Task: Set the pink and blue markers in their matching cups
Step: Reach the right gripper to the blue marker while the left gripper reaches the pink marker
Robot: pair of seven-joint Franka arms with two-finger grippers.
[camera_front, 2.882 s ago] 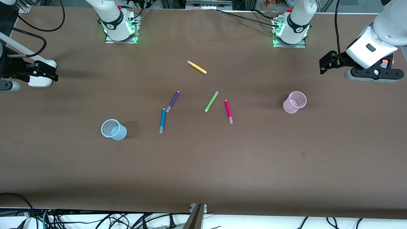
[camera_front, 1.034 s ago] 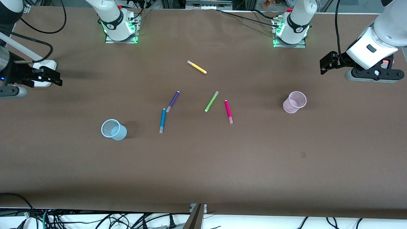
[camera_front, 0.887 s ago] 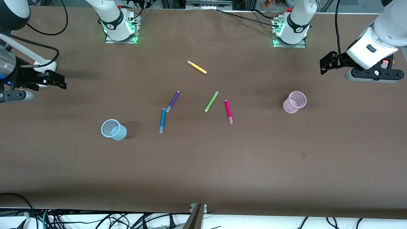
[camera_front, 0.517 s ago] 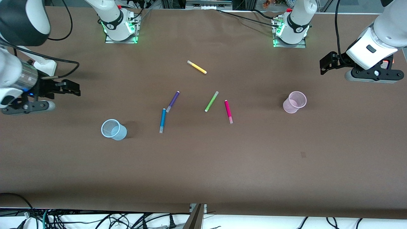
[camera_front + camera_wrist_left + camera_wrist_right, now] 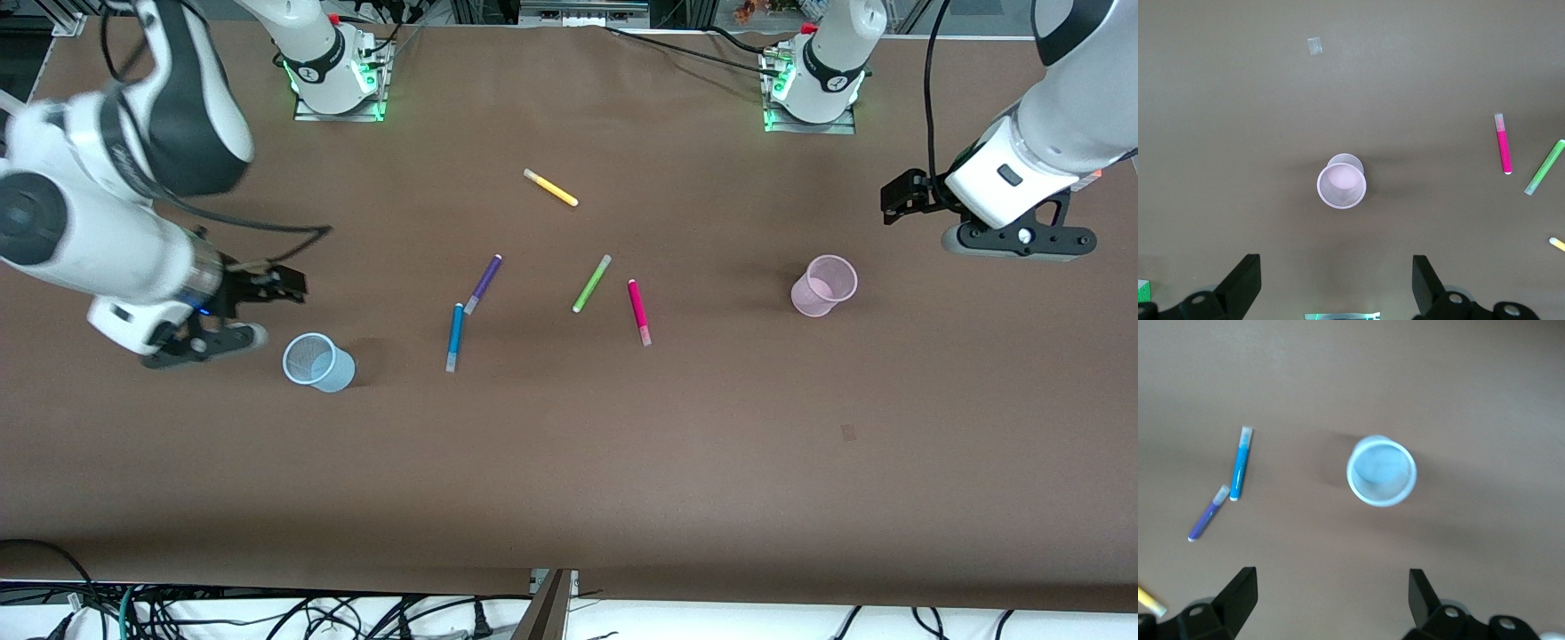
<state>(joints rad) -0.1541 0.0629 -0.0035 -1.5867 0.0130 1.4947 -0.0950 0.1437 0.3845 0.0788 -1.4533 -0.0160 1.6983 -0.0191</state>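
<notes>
Since earlier, the right gripper [image 5: 283, 286] has swung from the front view's left edge toward the blue cup [image 5: 316, 363], lower left; the blue marker [image 5: 455, 336] and pink marker [image 5: 638, 311] lie mid-frame, the pink cup [image 5: 825, 284] right of center under the left gripper [image 5: 900, 197]. Left wrist view: fingers spread wide, empty, pink cup [image 5: 1341, 186] central. Right wrist view: spread wide, empty, blue cup [image 5: 1381, 479] central. Markers look light, stiff, slippery; pinch mid-barrel.

Desk [image 5: 569, 462]: matt brown covering, smooth, paper-like. Pink cup [image 5: 824, 285] and blue cup [image 5: 317, 363]: thin translucent plastic, faint sheen. Pink marker [image 5: 638, 310] and blue marker [image 5: 454, 336]: smooth coloured plastic barrels, pale translucent caps. Arm shells: glossy white plastic. Left end effector [image 5: 1337, 293] and right end effector [image 5: 1331, 603]: matt black.
</notes>
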